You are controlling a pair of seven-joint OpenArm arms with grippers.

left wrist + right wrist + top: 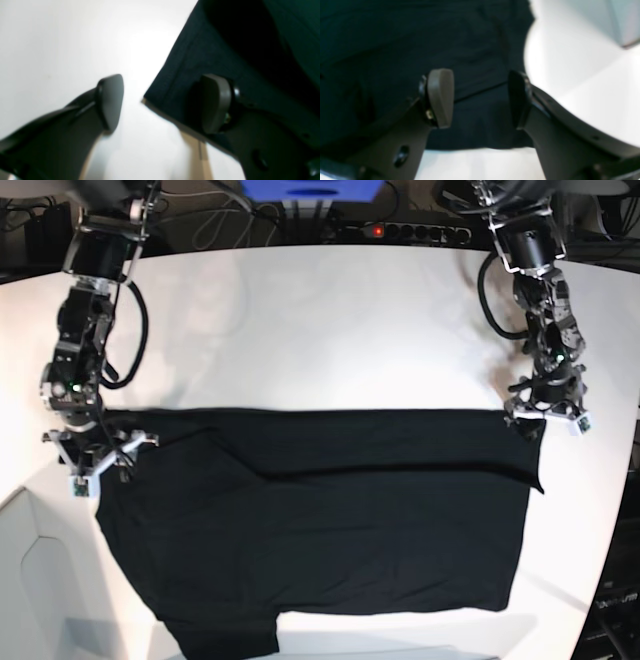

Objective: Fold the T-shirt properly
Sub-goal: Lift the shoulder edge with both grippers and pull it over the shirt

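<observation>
White table (330,320) carries the T-shirt (320,520), already partly folded, with one sleeve toward the near edge. Farther back, right gripper (95,452) and left gripper (545,412) both gape empty over its far corners. Each should pinch its corner evenly.

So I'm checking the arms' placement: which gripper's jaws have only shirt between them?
The right gripper: its wrist view shows T-shirt filling the gap. The left gripper straddles the shirt's corner, with white table between its jaws.
</observation>
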